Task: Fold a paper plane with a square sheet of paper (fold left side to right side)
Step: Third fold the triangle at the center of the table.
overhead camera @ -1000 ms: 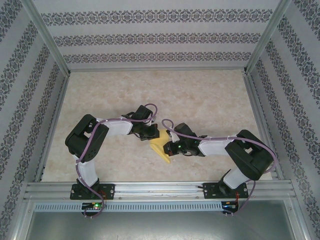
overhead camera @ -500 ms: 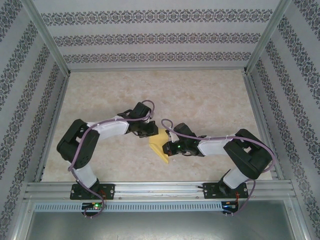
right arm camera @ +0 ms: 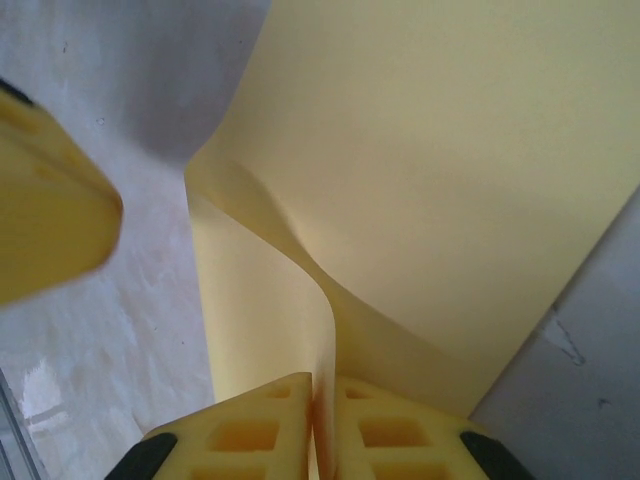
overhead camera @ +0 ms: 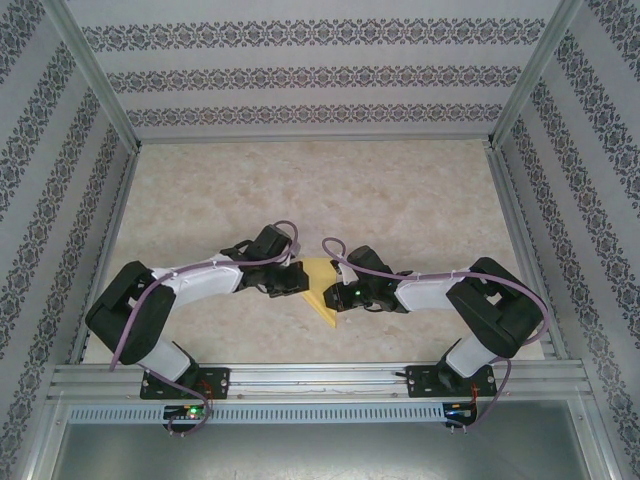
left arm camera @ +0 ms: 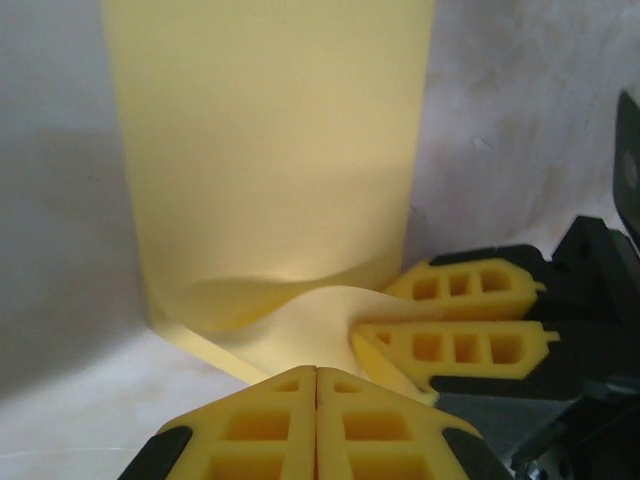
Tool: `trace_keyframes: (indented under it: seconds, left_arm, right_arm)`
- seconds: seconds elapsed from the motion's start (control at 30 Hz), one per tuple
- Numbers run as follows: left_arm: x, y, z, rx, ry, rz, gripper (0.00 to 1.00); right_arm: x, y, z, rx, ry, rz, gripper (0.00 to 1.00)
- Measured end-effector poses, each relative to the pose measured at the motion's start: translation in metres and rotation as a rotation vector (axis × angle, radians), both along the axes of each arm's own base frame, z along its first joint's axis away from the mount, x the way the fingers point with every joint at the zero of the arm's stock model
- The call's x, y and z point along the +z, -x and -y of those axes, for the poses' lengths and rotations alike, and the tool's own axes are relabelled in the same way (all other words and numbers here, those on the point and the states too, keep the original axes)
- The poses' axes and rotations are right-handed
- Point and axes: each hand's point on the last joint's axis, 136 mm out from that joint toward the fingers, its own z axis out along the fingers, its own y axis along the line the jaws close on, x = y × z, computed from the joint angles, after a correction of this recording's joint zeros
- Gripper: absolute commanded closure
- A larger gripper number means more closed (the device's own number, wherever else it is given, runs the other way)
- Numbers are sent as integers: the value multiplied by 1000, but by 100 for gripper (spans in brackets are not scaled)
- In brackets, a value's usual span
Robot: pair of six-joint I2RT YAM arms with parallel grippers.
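The square sheet of paper, pale yellow and folded over, lies on the table between the two grippers. In the left wrist view the paper runs away from me as a long strip with its near edge curled up. My left gripper is shut at that near edge, with nothing showing between its pads. Just to the right, the right gripper's fingers sit around the lifted edge. The right wrist view shows my right gripper slightly open around a raised flap of the paper. A left finger sits at its upper left.
The marbled table top stretches far beyond the paper. Patterned walls with metal posts close in the sides and back. An aluminium rail runs along the near edge by the arm bases.
The left arm has folded lower and swung its elbow out to the left, raising its gripper at the paper's left edge. The right arm and the paper stay where they were.
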Motion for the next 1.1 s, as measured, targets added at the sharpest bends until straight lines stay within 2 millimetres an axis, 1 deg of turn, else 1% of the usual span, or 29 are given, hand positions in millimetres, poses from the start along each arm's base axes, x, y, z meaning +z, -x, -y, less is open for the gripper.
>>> trace_keyframes:
  seconds: [0.07, 0.17, 0.4, 0.47, 0.57, 0.77, 1.1]
  left_arm:
    - [3, 2, 9, -12, 24, 6, 93]
    - [1, 2, 16, -18, 39, 7, 93]
    - [-14, 3, 22, -15, 29, -24, 94]
    - [-21, 7, 24, -22, 20, -38, 94]
    - [-27, 8, 25, -24, 13, -48, 93]
    - [-31, 9, 24, -23, 8, -49, 94]
    - [-34, 9, 21, -14, -8, -46, 94]
  right_arm:
    - [0, 0, 0, 0, -1, 0, 86]
    - [0, 0, 0, 0, -1, 0, 87]
    - [0, 0, 0, 0, -1, 0, 87]
    - [0, 0, 0, 1, -1, 1, 87]
    - [0, 0, 0, 0, -1, 0, 87]
    - [0, 0, 0, 1, -1, 0, 87]
    - [0, 0, 0, 0, 0, 0, 87]
